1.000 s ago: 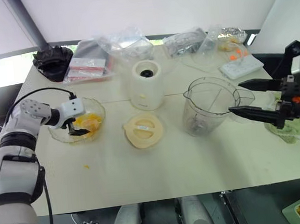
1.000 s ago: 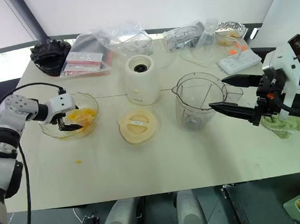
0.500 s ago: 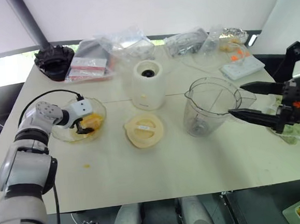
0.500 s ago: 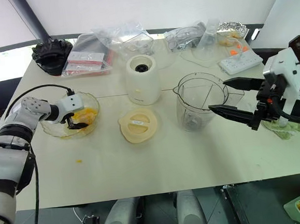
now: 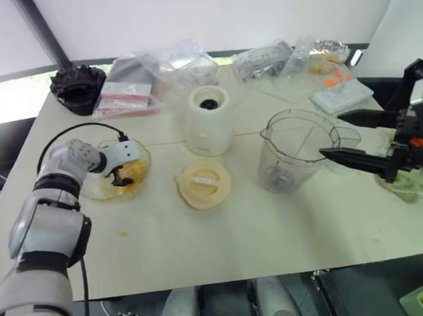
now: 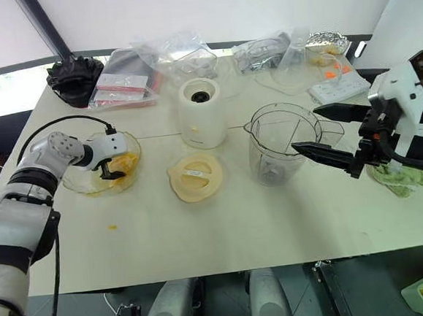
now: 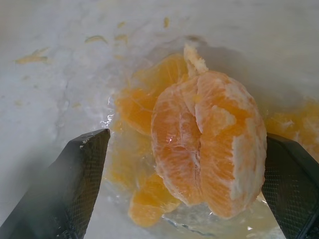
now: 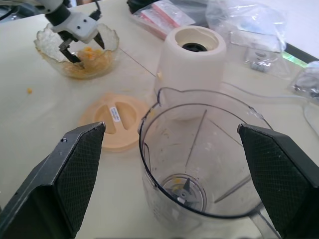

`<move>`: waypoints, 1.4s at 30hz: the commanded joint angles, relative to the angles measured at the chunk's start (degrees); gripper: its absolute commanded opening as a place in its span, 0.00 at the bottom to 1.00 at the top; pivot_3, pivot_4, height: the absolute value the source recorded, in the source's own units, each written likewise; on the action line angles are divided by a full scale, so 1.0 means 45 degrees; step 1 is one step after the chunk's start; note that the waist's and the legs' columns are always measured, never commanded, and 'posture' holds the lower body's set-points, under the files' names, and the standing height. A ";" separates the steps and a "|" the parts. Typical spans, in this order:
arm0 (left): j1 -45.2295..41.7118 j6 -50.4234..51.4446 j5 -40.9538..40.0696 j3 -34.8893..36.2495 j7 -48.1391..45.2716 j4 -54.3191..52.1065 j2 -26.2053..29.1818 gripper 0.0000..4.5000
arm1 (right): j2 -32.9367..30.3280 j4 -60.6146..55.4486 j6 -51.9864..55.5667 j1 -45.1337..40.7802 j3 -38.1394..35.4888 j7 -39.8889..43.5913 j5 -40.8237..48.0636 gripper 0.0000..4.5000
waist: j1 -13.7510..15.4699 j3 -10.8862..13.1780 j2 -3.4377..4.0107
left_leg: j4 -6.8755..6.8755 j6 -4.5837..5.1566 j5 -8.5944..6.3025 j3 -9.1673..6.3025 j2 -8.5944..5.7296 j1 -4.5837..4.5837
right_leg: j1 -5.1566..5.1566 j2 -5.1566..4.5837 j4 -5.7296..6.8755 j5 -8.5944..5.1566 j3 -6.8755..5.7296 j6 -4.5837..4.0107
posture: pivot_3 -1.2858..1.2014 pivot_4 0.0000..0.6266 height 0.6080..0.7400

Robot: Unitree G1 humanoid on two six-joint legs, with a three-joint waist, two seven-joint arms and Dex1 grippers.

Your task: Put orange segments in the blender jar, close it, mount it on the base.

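- The left pincer (image 6: 110,168) has pushed further across the crinkled clear dish (image 6: 74,182) since a second ago, fingers spread apart around a cluster of orange segments (image 7: 209,144), not clamped.
- The right pincer (image 6: 319,131) has kept its place, fingers wide apart, just beside the blender jar (image 6: 280,149).
- The jar stands upright on the table (image 6: 224,230), empty as before; the base (image 6: 201,113) and cream lid (image 6: 195,177) are unmoved.

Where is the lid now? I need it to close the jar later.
In the head views the lid lies flat on the table, just in front of the base, left of the blender jar.
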 commanded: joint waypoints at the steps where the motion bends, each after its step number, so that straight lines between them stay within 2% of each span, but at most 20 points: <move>1: 0.0050 0.0363 0.0344 -0.0193 0.0318 0.0349 -0.0264 1.00 | -0.0481 0.0397 -0.0319 -0.0822 0.0222 0.0236 -0.0084 0.99 | 0.0039 -0.0007 0.0010 | 0.0002 0.0000 0.0000 -0.0001 0.0000 0.0000 | 0.0000 -0.0001 0.0000 -0.0001 0.0000 0.0001 | 0.52 0.24 1.00; 9: 0.0178 0.0649 0.0201 0.0127 0.0433 0.0380 -0.0444 1.00 | -0.0635 0.0847 -0.0405 -0.1930 0.1020 0.0370 -0.0365 0.99 | 0.0248 -0.0027 0.0037 | 0.0002 0.0000 0.0000 -0.0002 -0.0001 0.0008 | 0.0008 0.0000 0.0003 -0.0001 0.0000 0.0001 | 0.52 0.24 1.00; 12: 0.0199 0.0659 0.0110 0.0257 0.0407 0.0377 -0.0447 0.82 | -0.0573 0.0856 -0.0421 -0.2082 0.1159 0.0329 -0.0462 1.00 | 0.0240 -0.0027 0.0037 | 0.0004 0.0000 0.0000 -0.0001 -0.0002 0.0008 | 0.0008 -0.0001 0.0003 -0.0001 0.0001 0.0001 | 0.52 0.24 1.00; 16: 0.0173 0.0771 0.0063 0.0330 0.0312 0.0395 -0.0488 0.40 | -0.0517 0.0803 -0.0379 -0.2169 0.1240 0.0283 -0.0479 1.00 | 0.0223 -0.0019 0.0025 | 0.0004 0.0000 0.0000 -0.0001 -0.0001 -0.0004 | -0.0004 0.0002 0.0000 -0.0001 0.0000 0.0000 | 0.52 0.24 1.00; 26: 0.0070 0.0824 -0.0194 0.0609 0.0401 0.0320 -0.0405 0.40 | -0.0476 0.0936 -0.0485 -0.2423 0.1507 0.0218 -0.0552 1.00 | 0.0223 -0.0019 0.0024 | 0.0005 0.0000 0.0000 0.0001 -0.0001 -0.0008 | -0.0009 0.0001 0.0000 0.0000 0.0001 0.0001 | 0.52 0.24 1.00; 34: -0.0130 0.1073 -0.1553 0.2155 0.0113 0.0065 0.0440 0.40 | -0.0294 0.1145 -0.0639 -0.2731 0.1942 0.0301 -0.0740 1.00 | 0.0180 0.0012 -0.0025 | 0.0005 0.0000 0.0000 0.0003 0.0001 -0.0026 | -0.0034 0.0001 0.0000 0.0001 0.0001 0.0000 | 0.52 0.24 1.00; 42: 0.0226 0.1349 -0.2319 0.2954 -0.0329 -0.0120 0.0992 0.40 | -0.0189 0.1639 -0.1007 -0.3251 0.2622 0.0633 -0.1063 1.00 | 0.0174 0.0016 -0.0029 | 0.0005 0.0000 0.0000 0.0005 0.0001 -0.0026 | -0.0035 0.0000 0.0001 0.0001 0.0000 0.0000 | 0.52 0.24 1.00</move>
